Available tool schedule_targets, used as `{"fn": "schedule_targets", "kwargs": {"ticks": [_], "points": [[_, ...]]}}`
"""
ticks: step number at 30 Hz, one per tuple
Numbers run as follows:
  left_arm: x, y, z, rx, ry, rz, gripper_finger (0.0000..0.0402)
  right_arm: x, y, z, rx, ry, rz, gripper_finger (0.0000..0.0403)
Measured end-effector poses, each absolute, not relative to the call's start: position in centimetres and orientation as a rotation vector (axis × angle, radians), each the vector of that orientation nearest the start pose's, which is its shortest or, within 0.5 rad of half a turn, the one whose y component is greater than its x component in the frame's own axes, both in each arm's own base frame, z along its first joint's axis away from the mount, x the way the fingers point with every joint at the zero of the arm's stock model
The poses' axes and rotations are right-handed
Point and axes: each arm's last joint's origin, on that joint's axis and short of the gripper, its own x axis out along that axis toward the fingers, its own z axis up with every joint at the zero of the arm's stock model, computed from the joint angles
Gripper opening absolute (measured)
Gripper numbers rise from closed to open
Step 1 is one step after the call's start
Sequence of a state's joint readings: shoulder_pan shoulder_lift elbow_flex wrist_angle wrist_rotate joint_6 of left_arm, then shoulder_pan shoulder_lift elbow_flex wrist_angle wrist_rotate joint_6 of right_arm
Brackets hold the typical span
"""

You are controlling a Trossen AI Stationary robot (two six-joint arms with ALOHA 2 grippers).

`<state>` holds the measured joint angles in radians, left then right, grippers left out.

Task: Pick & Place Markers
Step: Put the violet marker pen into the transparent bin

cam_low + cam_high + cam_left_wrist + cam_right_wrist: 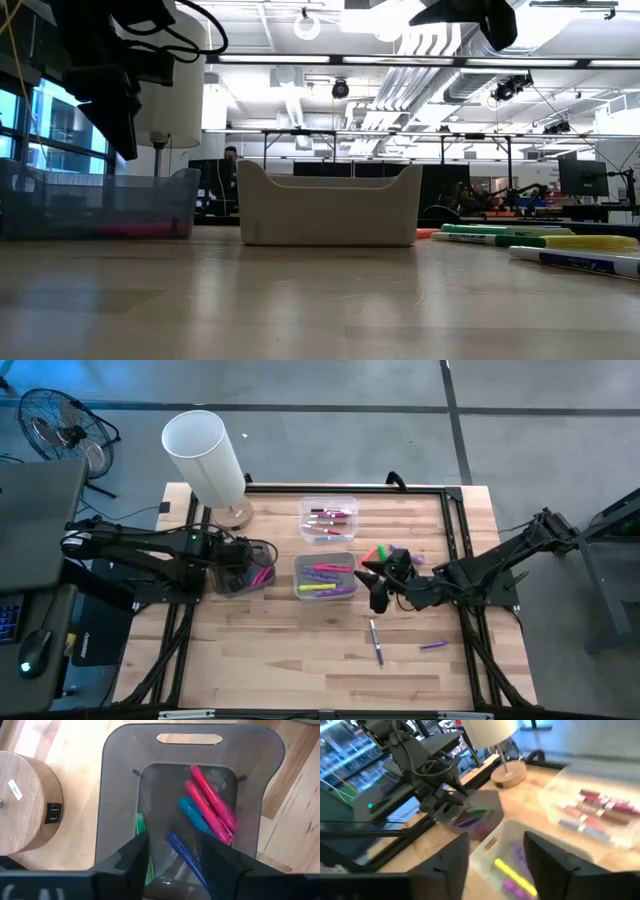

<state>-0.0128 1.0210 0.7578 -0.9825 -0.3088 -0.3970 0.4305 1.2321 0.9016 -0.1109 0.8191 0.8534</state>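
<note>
With loose markers (378, 643) lying on the table (300, 660), the right gripper (378, 592) hangs wide and empty beside the white bin (325, 576), the left gripper (172, 865) spread over the grey bin (115, 795), so a hasty swing might knock either bin

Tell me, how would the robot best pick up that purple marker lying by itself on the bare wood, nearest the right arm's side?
Probably from straight above, pinching the middle of its barrel. The purple marker lies flat on the table, clear of the white-bodied marker, so fingers can drop either side of its thin body, set across its length. The right gripper, open and empty, is closest.
</note>
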Motion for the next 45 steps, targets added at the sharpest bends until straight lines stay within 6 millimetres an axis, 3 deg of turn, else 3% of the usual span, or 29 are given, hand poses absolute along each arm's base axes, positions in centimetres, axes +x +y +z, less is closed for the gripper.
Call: {"fn": "schedule_targets", "kwargs": {"ticks": [6, 10, 15, 20, 24, 30, 37, 42, 45], "points": [[16.5, 0.7, 23.3, -0.144, 1.155, 0.494, 0.0191, 25.7, 9.7, 30.3, 0.645, 0.182, -0.435, 0.0018], [16.5, 0.7, 23.2, -0.144, 1.157, 0.494, 0.0194, 28.3, 11.0, 32.0, 0.592, 0.253, -0.427, 0.0019], [16.5, 0.7, 23.3, -0.142, 1.157, 0.495, 0.0194, 32.3, 12.5, 32.1, 0.564, 0.58, -0.55, 0.0006], [16.2, 0.7, 23.5, -0.145, 1.137, 0.495, 0.0194, 34.0, 13.8, 29.4, 0.733, 0.923, -0.82, 0.0002], [16.2, 0.7, 23.6, -0.144, 1.132, 0.497, 0.0194, 34.9, 14.7, 26.2, 0.828, 1.086, -0.948, 0.0009], [16.1, 0.7, 23.6, -0.145, 1.131, 0.497, 0.0194, 35.2, 15.6, 21.5, 0.966, 1.199, -1.011, 0.0079], [16.1, 0.7, 23.6, -0.145, 1.131, 0.497, 0.0194, 33.3, 15.3, 16.5, 1.042, 1.379, -1.081, 0.0151], [16.1, 0.7, 23.6, -0.145, 1.132, 0.497, 0.0194, 32.2, 15.2, 13.1, 1.124, 1.395, -0.995, 0.0145], [16.2, 0.7, 23.6, -0.145, 1.13, 0.496, 0.0194, 31.4, 14.9, 11.8, 1.177, 1.404, -1.007, 0.0106]]}}
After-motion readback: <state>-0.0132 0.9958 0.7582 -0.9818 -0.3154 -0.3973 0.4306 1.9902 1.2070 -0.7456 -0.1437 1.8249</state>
